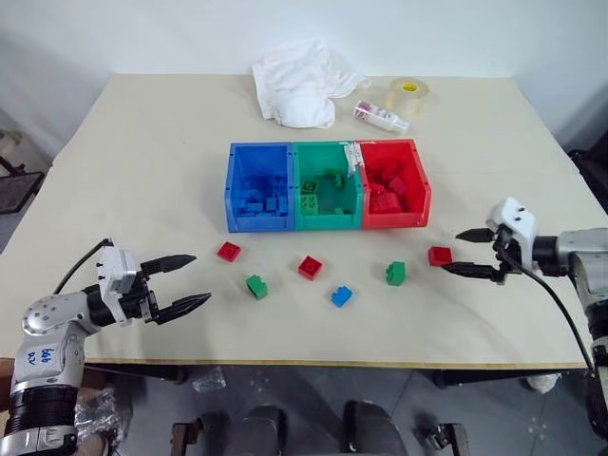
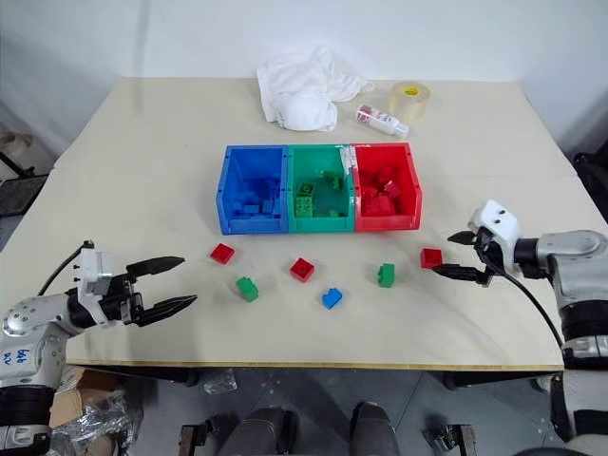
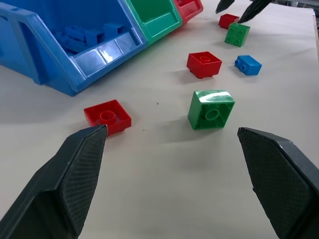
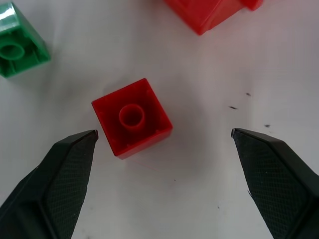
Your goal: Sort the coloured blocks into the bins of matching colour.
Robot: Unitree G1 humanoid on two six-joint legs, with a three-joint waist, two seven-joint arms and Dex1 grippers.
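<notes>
i had the right gripper spread wide, empty, with the red block on the table just ahead of its tips and nearer one finger. closing from there, i judged that finger could nudge the block askew. the left gripper stood open too, a green block beyond its tips.

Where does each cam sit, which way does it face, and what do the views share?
Head stereo pair: looks forward and down over the table, bins and six loose blocks; both arms show, left gripper and right gripper open.
Left wrist: looks along its fingers at a green block and the blue bin.
Right wrist: looks down at a red block.
Shared: that red block appears in all four.
</notes>
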